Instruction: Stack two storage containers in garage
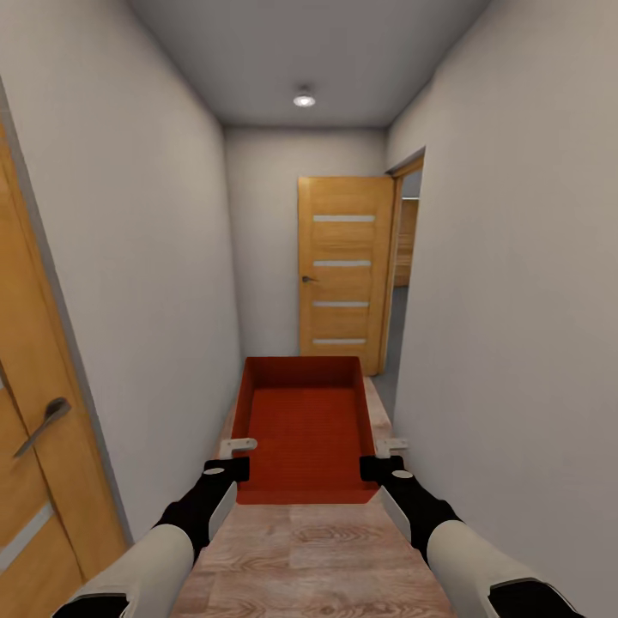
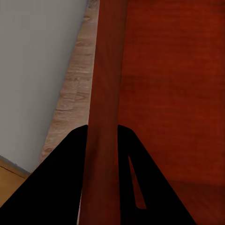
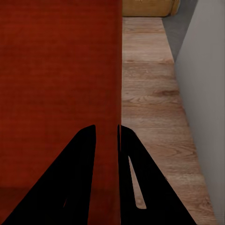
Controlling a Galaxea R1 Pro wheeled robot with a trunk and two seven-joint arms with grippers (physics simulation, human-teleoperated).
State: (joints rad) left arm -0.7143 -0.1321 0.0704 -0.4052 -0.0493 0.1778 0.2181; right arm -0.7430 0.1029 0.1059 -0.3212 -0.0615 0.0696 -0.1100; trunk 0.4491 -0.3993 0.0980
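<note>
One red-orange storage container [image 1: 300,425] hangs level over the wood-plank floor of a narrow corridor, held between my two arms. My left gripper [image 1: 238,457] is shut on its left side wall [image 2: 105,93], which runs between the black fingers [image 2: 61,187]. My right gripper [image 1: 384,457] is shut on the right side wall [image 3: 107,70], gripped between its fingers [image 3: 140,187]. The bin's inside [image 3: 56,70] looks empty. The living room is out of view.
White walls close in on both sides. A wooden door [image 1: 345,268] stands open at the corridor's far end beside a doorway [image 1: 403,283] with grey floor beyond; I cannot tell whether that is the garage. A closed wooden door [image 1: 34,446] with a lever handle is near left.
</note>
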